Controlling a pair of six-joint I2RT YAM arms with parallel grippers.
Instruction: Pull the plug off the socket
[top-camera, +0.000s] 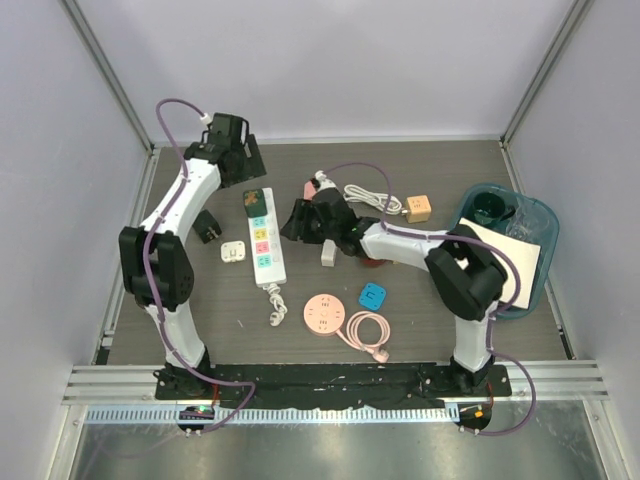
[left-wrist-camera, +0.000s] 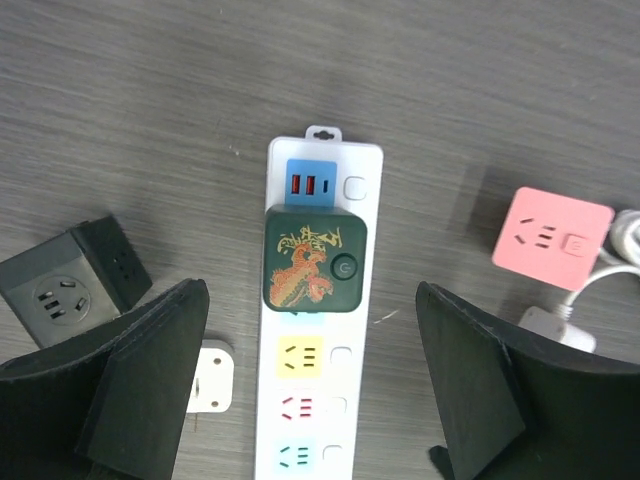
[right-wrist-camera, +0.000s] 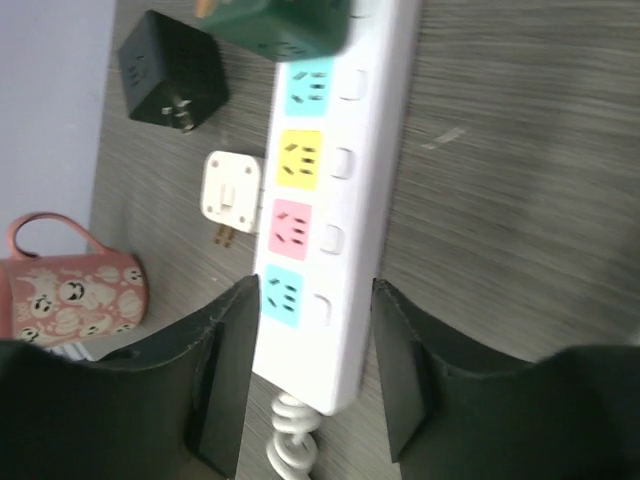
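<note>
Both arms rose from bases at the near edge of the worktop (top-camera: 430, 160). The right arm (top-camera: 462, 268) bent at its elbow and reached leftwards. Its right claw (right-wrist-camera: 315, 288) pointed slantwise leftwards, in the air just right of the middle of the power strip (right-wrist-camera: 372, 190). Its fingers stood apart, both to the right of the strip and clear of it. The left arm (top-camera: 150, 262) stretched farther, up the left side and then across, so that the left claw (left-wrist-camera: 310, 295) hung above the strip's far end, spread wide. The plug (left-wrist-camera: 314, 260), a dark green cube with a dragon print, sat in the strip just beside the USB block. In the wrist view it lay between those fingers and apart from both.

Counting from near to far, we saw:
- one round pink socket (top-camera: 322, 313) with one coiled pink cable (top-camera: 365, 335)
- one small blue square (top-camera: 373, 295)
- one white adapter (top-camera: 233, 252)
- one black cube adapter (top-camera: 208, 225)
- one power strip, with four coloured outlets uncovered and the one plug on it
- one white cable coil (top-camera: 365, 193)
- one tan cube (top-camera: 418, 207)

At the right, one blue tub (top-camera: 538, 208) held one dark cup (top-camera: 490, 208). The right wrist view also showed one pink mug (right-wrist-camera: 75, 285) left of the strip.
</note>
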